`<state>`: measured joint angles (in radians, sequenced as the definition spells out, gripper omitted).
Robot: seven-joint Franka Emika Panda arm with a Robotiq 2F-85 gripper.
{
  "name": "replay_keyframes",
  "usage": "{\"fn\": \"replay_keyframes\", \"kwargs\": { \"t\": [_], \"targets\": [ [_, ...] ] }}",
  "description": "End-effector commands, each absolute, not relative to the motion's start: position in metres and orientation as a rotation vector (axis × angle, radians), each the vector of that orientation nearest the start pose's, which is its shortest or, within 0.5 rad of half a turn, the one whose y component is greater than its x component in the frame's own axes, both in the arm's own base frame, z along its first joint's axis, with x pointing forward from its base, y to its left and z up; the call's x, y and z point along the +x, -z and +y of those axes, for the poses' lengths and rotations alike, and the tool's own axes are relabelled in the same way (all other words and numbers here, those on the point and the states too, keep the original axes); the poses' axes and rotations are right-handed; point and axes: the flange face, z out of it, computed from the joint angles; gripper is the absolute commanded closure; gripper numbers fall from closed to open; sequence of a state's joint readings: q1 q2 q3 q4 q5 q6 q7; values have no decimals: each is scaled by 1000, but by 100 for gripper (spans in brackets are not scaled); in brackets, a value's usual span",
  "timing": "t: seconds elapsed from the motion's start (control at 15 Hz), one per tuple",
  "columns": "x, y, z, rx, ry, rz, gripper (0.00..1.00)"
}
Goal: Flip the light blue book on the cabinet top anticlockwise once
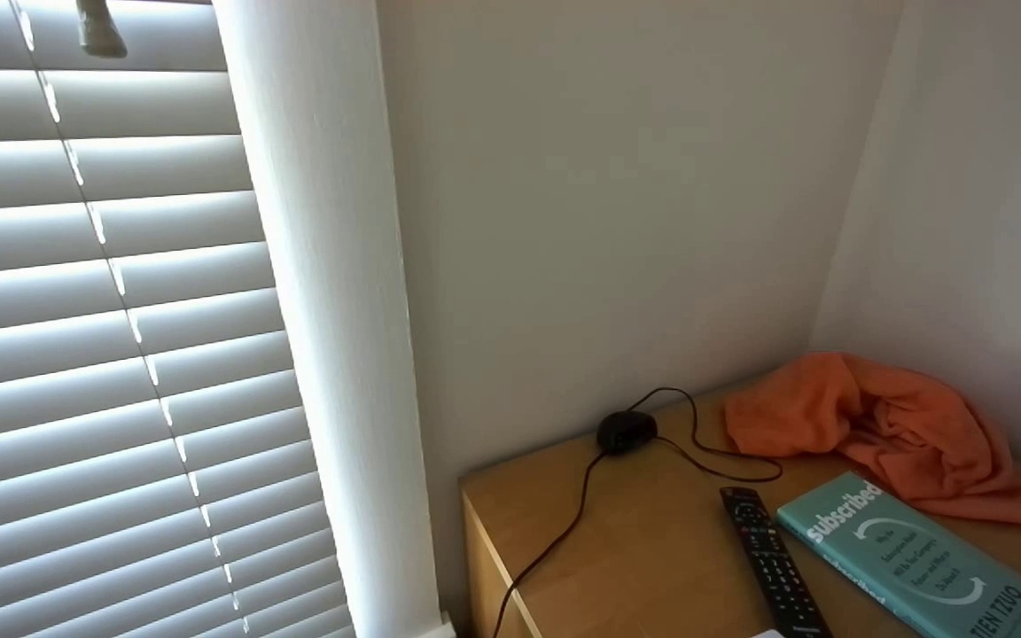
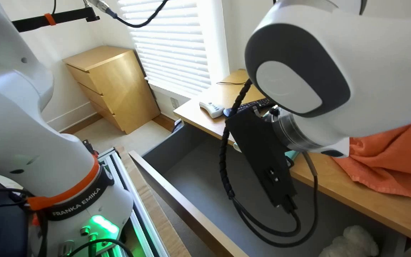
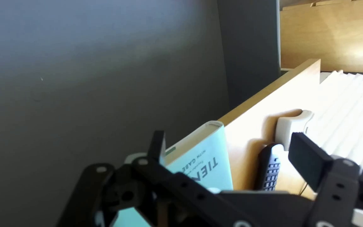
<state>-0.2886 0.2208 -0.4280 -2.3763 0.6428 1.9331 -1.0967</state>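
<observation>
Nearest to me, in the wrist view, is my end effector [image 3: 231, 149]. Its two fingers [image 3: 310, 159] are spread wide and free. The light blue book [image 1: 923, 558] is close by them, lying flat on the cabinet top [image 1: 635, 532] near the front edge. The side with the big white word "subscribed" is up. In an exterior view the arm [image 2: 369, 71] covers most of the book, so I can't say for sure if a finger touches it. Below that edge is a pulled-out drawer [image 2: 198, 175], grey inside, with a fluffy white thing [image 2: 351, 242] in it. The black remote [image 1: 769, 558] lies just beside the book, and a white clicker [image 2: 211, 108] with buttons sits near the remote. The orange cloth [image 1: 900, 425] is bunched up on the book's other side. Farther back is a little black box [image 1: 626, 431]. Then come the white blinds [image 1: 120, 310], and, well away, a wooden chest of drawers [image 2: 116, 85].
</observation>
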Motion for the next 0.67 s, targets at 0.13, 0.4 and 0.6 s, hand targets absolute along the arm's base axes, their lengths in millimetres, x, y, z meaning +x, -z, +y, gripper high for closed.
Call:
{"fn": "replay_keyframes", "kwargs": {
  "t": [0.13,0.4,0.6],
  "targets": [
    [361,-168,-294,-2306,-89,92,0],
    [361,-149,-313,-2273,-75,77,0],
    [364,-138,-325,-2268,-14,83,0]
  ]
}}
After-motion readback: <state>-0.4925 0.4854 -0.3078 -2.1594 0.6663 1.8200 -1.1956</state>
